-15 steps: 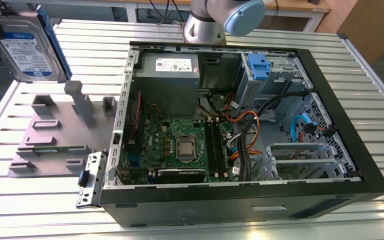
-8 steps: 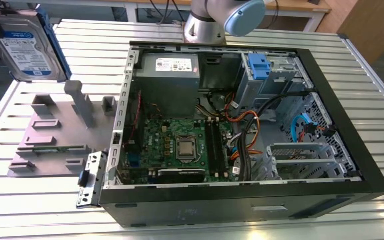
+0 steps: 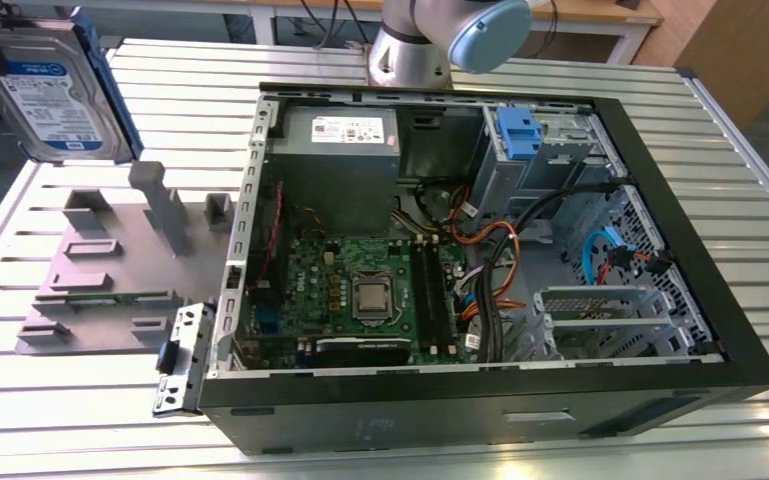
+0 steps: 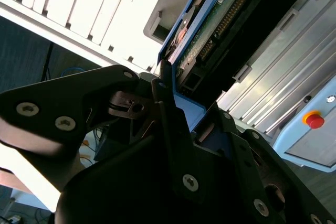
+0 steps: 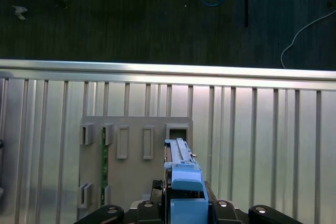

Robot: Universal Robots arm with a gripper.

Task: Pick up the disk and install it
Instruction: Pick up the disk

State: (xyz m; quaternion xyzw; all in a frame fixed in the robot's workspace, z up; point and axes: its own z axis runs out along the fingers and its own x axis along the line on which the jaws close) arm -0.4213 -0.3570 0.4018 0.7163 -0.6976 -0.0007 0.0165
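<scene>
Black claw [image 4: 181, 114] links sit closest to the lens in the second wrist view. Its plates are clenched on the blue carrier frame [image 4: 191, 109] of the disk [image 4: 210, 40], whose green circuit-board side faces this camera.

First wrist view: disk [image 5: 178, 153] seen edge-on, carrier end seated in the claw [image 5: 185, 208], hanging above the grey holder plate [image 5: 136, 124] and apart from it.

Exterior view:
- Disk [image 3: 44, 90] is upright in the air, label toward the camera, over the far corner of the counter [image 3: 91, 420] on the exterior view's left. It touches neither the counter nor the holder plate [image 3: 104, 270].
- Holder plate lies flat near the counter's edge on the exterior view's left, just beside the open computer case [image 3: 491, 400].
- Case lies on its side mid-counter, lid off, mainboard [image 3: 371, 290] exposed.

Judgement: pick-up is done. Install is not yet begun, and the disk is well apart from the case. The likely seat is the metal cage [image 3: 544, 165] with the blue clip [image 3: 518, 130] at the case's far corner; I cannot confirm this from these views. Reaching it calls for three things:
- a carry across to the case;
- the disk turned to match the cage opening;
- a path clear of the orange and black cables [image 3: 491, 240] beside the cage.

The grip is on the plastic frame only, so slip or tilt is the risk.
</scene>
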